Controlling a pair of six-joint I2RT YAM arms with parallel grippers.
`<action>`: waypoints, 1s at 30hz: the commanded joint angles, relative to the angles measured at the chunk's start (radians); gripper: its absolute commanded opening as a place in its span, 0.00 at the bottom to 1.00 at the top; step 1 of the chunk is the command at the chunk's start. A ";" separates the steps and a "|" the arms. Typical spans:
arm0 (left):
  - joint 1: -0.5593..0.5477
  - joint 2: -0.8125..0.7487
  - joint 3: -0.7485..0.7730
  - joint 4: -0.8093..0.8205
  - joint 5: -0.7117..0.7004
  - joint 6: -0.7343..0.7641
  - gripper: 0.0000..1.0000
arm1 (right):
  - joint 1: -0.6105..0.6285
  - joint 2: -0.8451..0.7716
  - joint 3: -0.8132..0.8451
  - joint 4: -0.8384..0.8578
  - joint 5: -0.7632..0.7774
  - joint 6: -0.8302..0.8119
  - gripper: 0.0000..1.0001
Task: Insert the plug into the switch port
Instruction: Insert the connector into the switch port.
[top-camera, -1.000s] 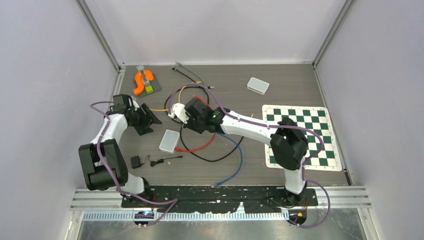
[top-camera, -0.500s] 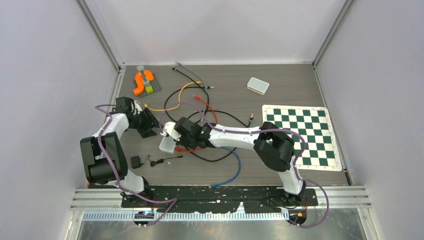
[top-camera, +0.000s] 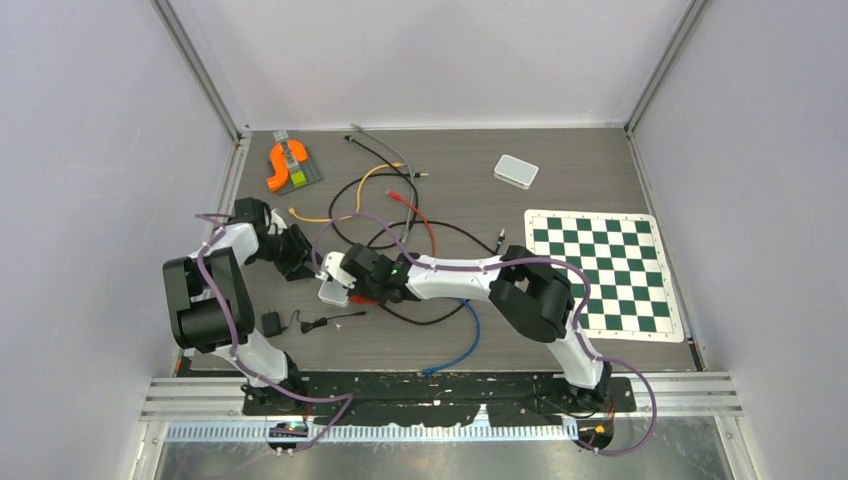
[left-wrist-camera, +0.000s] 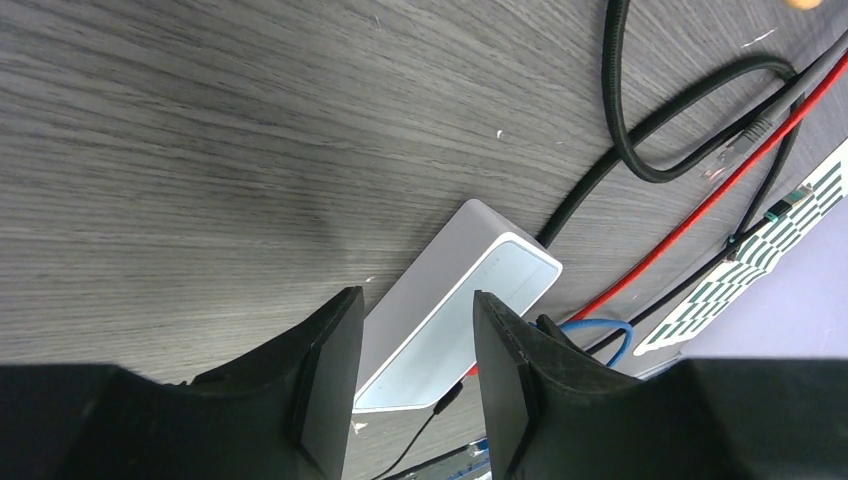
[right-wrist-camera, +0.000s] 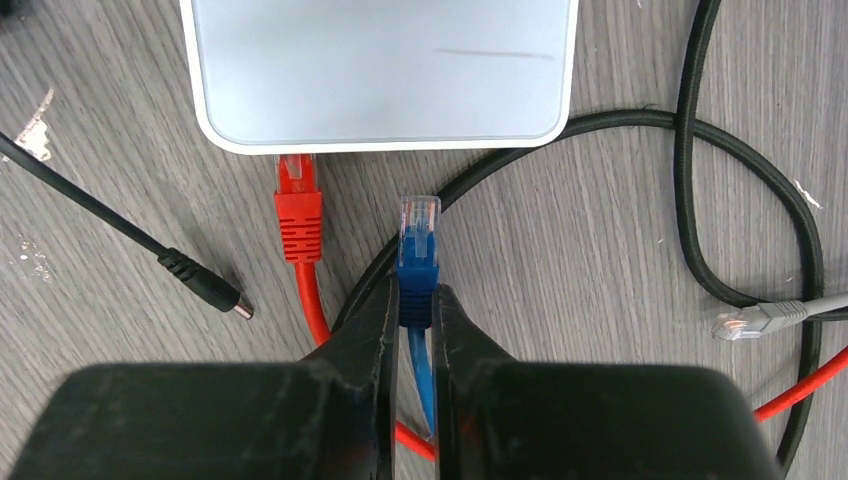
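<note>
The switch (top-camera: 331, 291) is a flat white box left of centre on the table. It fills the top of the right wrist view (right-wrist-camera: 385, 70). A red plug (right-wrist-camera: 298, 215) sits in its near edge. My right gripper (right-wrist-camera: 415, 292) is shut on the blue plug (right-wrist-camera: 418, 250), whose clear tip points at the switch, a short gap from its edge and right of the red plug. From above, the right gripper (top-camera: 352, 272) is over the switch's right side. My left gripper (left-wrist-camera: 415, 325) is open at the switch's left end (left-wrist-camera: 470, 290), which shows between its fingers without visible contact.
Black, red, orange and grey cables loop across the table behind the switch. A black barrel plug (right-wrist-camera: 205, 285) lies left of the red plug, and a grey cable's plug (right-wrist-camera: 750, 322) lies to the right. A second white box (top-camera: 516, 171), a chessboard mat (top-camera: 600, 275) and an orange piece (top-camera: 287, 165) lie further off.
My right arm has swung left and nearer with the blue plug, down to the switch's edge. The left gripper has moved in to the switch's left end and its jaws have narrowed.
</note>
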 joint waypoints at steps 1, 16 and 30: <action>0.007 0.019 0.034 -0.011 0.034 0.020 0.46 | 0.007 0.018 0.057 -0.013 0.005 -0.018 0.05; 0.007 0.044 0.005 -0.002 0.097 0.021 0.38 | 0.019 0.099 0.226 -0.159 -0.011 -0.039 0.05; 0.007 0.033 -0.002 -0.043 0.073 0.041 0.37 | 0.020 0.122 0.281 -0.234 -0.028 -0.009 0.05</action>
